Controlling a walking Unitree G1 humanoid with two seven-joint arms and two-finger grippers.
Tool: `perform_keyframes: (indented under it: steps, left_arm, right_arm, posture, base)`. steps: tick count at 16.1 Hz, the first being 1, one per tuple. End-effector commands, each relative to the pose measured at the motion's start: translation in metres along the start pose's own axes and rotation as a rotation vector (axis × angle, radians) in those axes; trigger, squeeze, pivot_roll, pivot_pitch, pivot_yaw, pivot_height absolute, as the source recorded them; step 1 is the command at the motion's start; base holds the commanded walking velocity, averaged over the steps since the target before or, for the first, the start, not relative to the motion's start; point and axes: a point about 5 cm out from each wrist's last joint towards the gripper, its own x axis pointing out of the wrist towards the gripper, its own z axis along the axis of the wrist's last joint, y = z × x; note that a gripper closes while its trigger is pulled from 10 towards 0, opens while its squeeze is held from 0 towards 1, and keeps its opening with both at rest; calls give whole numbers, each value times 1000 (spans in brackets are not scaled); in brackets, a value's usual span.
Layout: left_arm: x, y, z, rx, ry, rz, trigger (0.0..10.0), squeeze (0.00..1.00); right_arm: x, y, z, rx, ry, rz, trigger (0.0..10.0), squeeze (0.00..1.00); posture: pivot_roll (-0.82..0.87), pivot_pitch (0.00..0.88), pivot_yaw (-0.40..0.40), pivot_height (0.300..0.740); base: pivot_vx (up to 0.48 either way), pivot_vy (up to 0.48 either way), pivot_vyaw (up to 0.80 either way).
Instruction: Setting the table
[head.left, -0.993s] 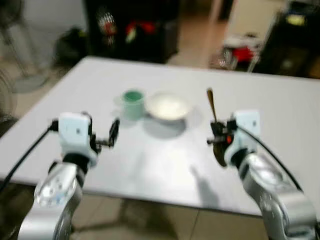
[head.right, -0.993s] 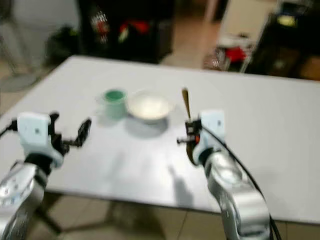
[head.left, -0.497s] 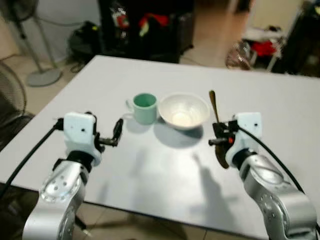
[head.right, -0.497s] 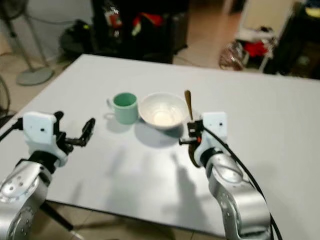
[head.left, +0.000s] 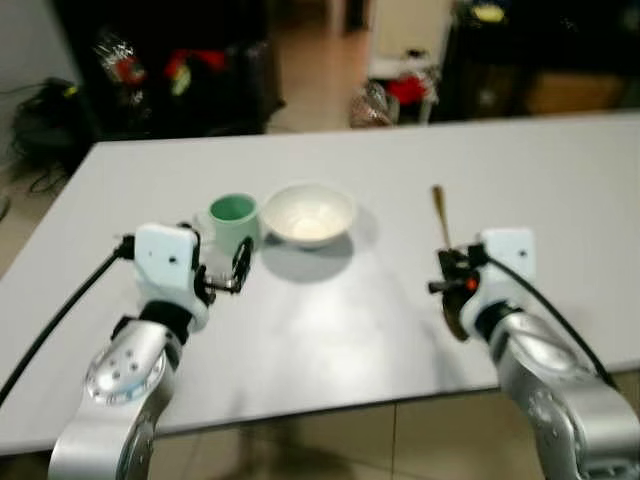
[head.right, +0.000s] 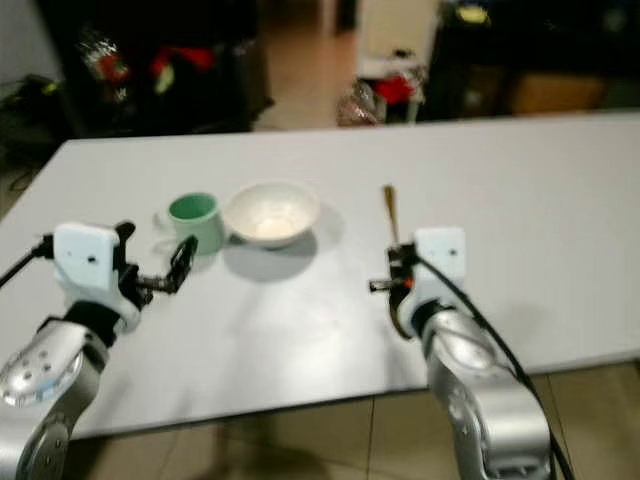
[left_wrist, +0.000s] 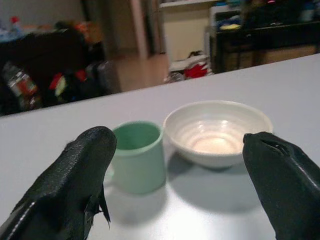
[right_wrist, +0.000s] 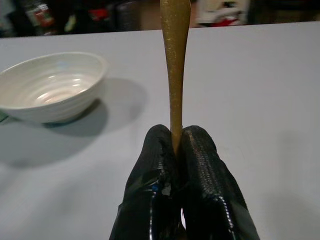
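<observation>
A green mug (head.left: 232, 215) and a white bowl (head.left: 308, 212) stand side by side on the pale grey table (head.left: 560, 190), left of centre. My left gripper (head.left: 240, 268) hovers open just in front of the mug; in the left wrist view its fingers (left_wrist: 75, 175) frame the mug (left_wrist: 137, 155) and bowl (left_wrist: 217, 130) with nothing between them. To the right of the bowl, my right gripper (head.left: 450, 285) is shut on a gold spoon (head.left: 438, 205), held above the table. In the right wrist view the spoon handle (right_wrist: 175, 75) rises from the closed fingers (right_wrist: 200, 165), with the bowl (right_wrist: 50, 85) off to one side.
Dark furniture and clutter (head.left: 150, 70) stand beyond the table's far edge. Tiled floor (head.left: 330, 440) shows below the near edge, close to my arms. The table stretches bare to the right of the spoon.
The camera has shifted, so mug and bowl now sit further left in the picture. Both arms keep their pose; the right gripper still holds the spoon and the left stays open.
</observation>
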Motion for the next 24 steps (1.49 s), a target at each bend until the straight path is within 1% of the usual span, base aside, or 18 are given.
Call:
perform_keyframes:
  steps: [1, 2, 3, 5, 6, 9, 10, 12, 13, 15, 16, 17, 18, 21, 22, 24]
  left_arm:
    - [0, 4, 1, 33, 4, 13, 10000, 0]
    - [-1, 4, 2, 67, 4, 16, 10000, 0]
    - [-1, 4, 2, 78, 10, 17, 10000, 0]
    - [-3, 4, 0, 47, 16, 30, 10000, 0]
    - [-6, 5, 0, 24, 21, 35, 10000, 0]
    - [-8, 6, 1, 41, 25, 22, 10000, 0]
    - [-10, 6, 1, 46, 28, 9, 10000, 0]
    - [-13, 2, 1, 45, 36, -48, 10000, 0]
    - [-16, -1, 0, 52, 50, -99, 10000, 0]
    - [-20, -4, -4, 83, 88, -187, 10000, 0]
    - [-24, -3, -6, 120, 117, -233, 10000, 0]
    - [-27, -3, -7, 132, 135, -269, 10000, 0]
    - [-29, -3, -7, 136, 142, -284, 10000, 0]
    - [-37, -7, -8, 140, 174, -362, 10000, 0]
    - [-42, -9, -9, 146, 189, -403, 10000, 0]
    - [-44, -10, -9, 149, 201, -426, 10000, 0]
  right_arm:
    - [1, 5, 5, 0, -16, 23, 10000, 0]
    - [2, 5, 6, -5, -18, 28, 10000, 0]
    - [4, 5, 7, -9, -21, 34, 10000, 0]
    - [7, 5, 8, -32, -13, 62, 10000, 0]
    - [11, 6, 8, -50, 6, 106, 10000, 0]
    - [14, 10, 6, -78, 64, 164, 10000, 0]
    - [16, 10, 3, -90, 112, 178, 10000, 0]
    - [20, 13, -7, -108, 207, 225, 10000, 0]
    - [23, 13, -12, -149, 254, 243, 10000, 0]
    - [34, 13, -12, -175, 272, 232, 10000, 0]
    - [42, 13, -11, -181, 288, 214, 10000, 0]
    - [49, 14, -12, -196, 320, 218, 10000, 0]
    - [51, 15, -12, -206, 335, 220, 10000, 0]
    - [59, 14, -15, -199, 359, 207, 10000, 0]
    - [64, 13, -18, -198, 365, 200, 10000, 0]
    - [69, 10, -19, -189, 374, 184, 10000, 0]
  posture:
    - [-15, 0, 26, 740]
    - [-13, 0, 25, 740]
    - [-9, 0, 22, 740]
    - [-3, 0, 19, 740]
    - [4, 0, 15, 740]
    - [11, 0, 8, 740]
    - [13, 4, 4, 740]
    - [19, 13, 5, 740]
    - [20, 15, 7, 740]
    - [23, 22, 9, 740]
    - [26, 25, 10, 740]
    - [34, 28, 8, 740]
    - [36, 29, 7, 740]
    - [47, 35, 1, 740]
    - [52, 39, 2, 740]
    - [53, 42, 4, 740]
  base:
    - [0, 0, -712]
    - [0, -416, 0]
    - [0, -480, 0]
    - [0, -435, 0]
    - [0, 0, 0]
    - [0, 0, 0]
    - [0, 0, 0]
    - [0, 0, 0]
    - [0, 0, 0]
    - [0, 0, 0]
    - [0, 0, 0]
    - [0, 0, 0]
    - [0, 0, 0]
    - [0, 0, 0]
    - [0, 0, 0]
    - [0, 0, 0]
